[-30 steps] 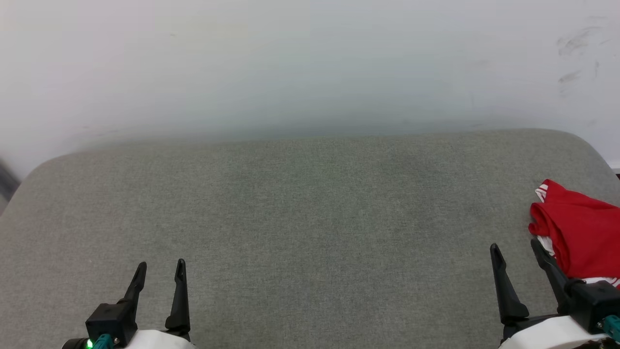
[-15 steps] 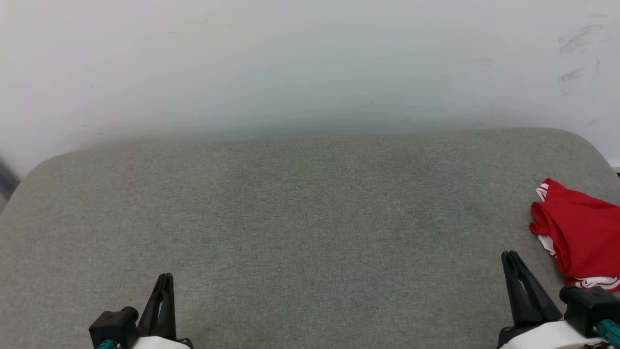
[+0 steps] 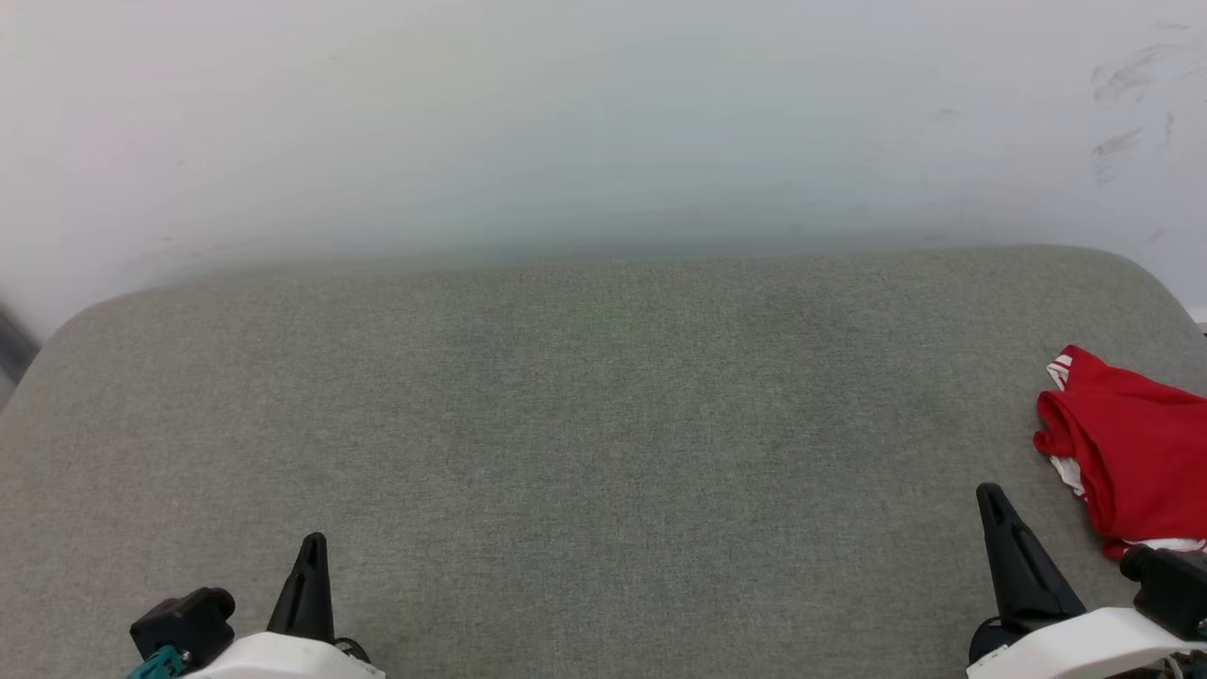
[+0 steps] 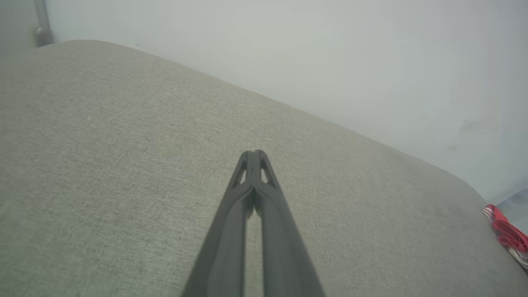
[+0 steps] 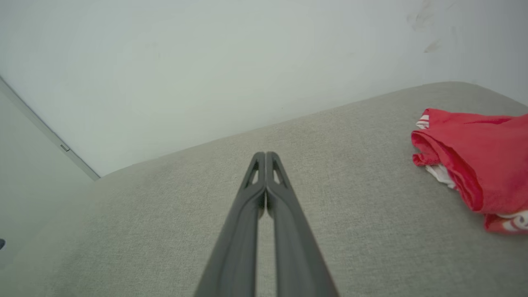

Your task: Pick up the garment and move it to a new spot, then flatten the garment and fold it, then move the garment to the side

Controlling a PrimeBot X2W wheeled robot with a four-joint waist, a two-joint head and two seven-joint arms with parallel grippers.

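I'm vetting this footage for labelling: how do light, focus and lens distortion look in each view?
Head view: soft even light, no glare, the grey cushion hazy and bowed along its far edge. Left wrist view: the left gripper slightly soft, the garment squeezed at the right edge. Right wrist view: the right gripper soft up close, garment fairly sharp.

1. Grey upholstered surface (image 3: 603, 424) spans the frame; rounded far corners; weave even.
2. White wall (image 3: 566, 123) behind it; dark scuff marks (image 3: 1122, 75) at upper right.
3. Garment (image 3: 1132, 453): bright red, folded into a bundle at the right edge, cut off by the frame; white-and-red stripe trim at its far tip and near hem.
4. Left pincer (image 3: 311, 539), lower left: fingers pressed together into one spike; nothing held.
5. Right pincer (image 3: 988, 490), lower right: fingers likewise together; near the garment, not touching.
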